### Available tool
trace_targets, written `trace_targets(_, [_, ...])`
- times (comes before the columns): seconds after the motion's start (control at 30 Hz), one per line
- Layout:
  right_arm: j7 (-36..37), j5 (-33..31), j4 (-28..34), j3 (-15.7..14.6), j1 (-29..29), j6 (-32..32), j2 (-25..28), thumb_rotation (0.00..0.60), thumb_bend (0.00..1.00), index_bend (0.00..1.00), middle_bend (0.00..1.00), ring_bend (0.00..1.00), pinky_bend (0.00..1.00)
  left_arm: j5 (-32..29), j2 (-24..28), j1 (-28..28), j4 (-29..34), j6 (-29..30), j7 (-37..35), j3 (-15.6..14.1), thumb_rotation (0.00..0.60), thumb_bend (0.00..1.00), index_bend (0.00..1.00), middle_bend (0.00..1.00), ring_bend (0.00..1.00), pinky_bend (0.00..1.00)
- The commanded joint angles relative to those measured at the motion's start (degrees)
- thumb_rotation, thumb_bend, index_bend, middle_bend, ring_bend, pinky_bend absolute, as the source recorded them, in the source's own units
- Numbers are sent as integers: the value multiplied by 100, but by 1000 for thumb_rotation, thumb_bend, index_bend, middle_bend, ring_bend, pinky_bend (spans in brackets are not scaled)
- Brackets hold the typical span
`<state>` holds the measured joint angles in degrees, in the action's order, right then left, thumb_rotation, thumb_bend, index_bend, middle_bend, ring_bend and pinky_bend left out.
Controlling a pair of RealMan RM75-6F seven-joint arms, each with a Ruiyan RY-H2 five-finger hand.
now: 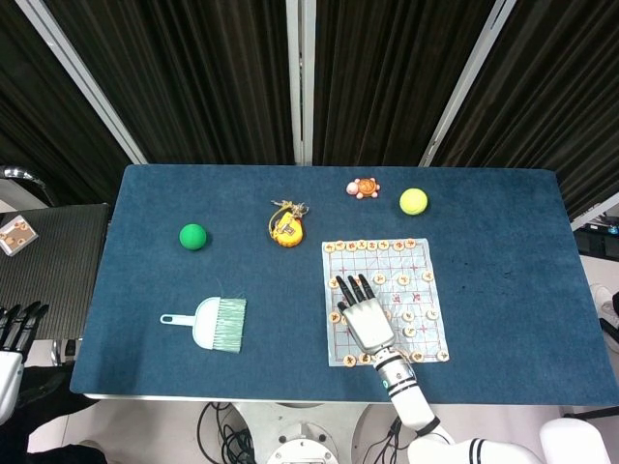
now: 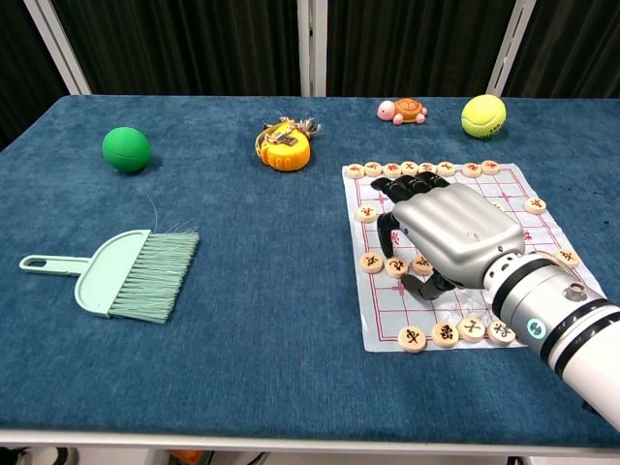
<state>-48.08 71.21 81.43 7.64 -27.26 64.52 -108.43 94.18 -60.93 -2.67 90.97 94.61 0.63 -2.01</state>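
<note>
My right hand [image 1: 366, 317] lies palm down over the left half of a paper chess board [image 1: 414, 255], fingers stretched out and apart. In the chest view the right hand [image 2: 450, 232] has its fingertips [image 2: 392, 228] curving down to the sheet beside round wooden chess pieces [image 2: 372, 262]; I see nothing held in it. More pieces line the board's far edge [image 2: 426, 169] and near edge [image 2: 446, 334]. Of my left hand [image 1: 12, 329] only spread fingers and part of the white back show, off the table at the lower left of the head view, holding nothing.
On the blue table [image 1: 503, 319] lie a mint dustpan brush [image 1: 215, 323] at the front left, a green ball [image 1: 193, 236], an orange toy [image 1: 286, 229], a small turtle [image 1: 364, 188] and a yellow tennis ball [image 1: 413, 201] along the back.
</note>
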Motion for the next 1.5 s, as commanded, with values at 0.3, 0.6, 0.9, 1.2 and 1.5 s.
trace_targets(0.3, [133,23,50,-43,-64,128,42,600,265,540,21,0,0,-10,-8,-1,-11,-20,-10,6,600,104,49,47,0,0])
trace_targets(0.6, [369,137,419,-36,65,485,445,600,276,544,27,0,0,12,-11,-2,15,-15,30,8,600,103,49,47,0,0])
trace_targets(0.9, [729,51,315,-163,280,576,921,600,282,551,27,0,0,28,-22,4,34,-58,80,-12,600,103,49,47,0,0])
trace_targets(1.2, [920,26,179,-245,293,471,995,600,282,552,27,0,0,62,11,46,100,-133,204,-22,600,103,49,47,0,0])
trace_targets(1.5, [827,-90,161,-258,247,353,977,600,274,520,27,0,0,40,31,57,126,-152,196,-13,600,103,49,46,0,0])
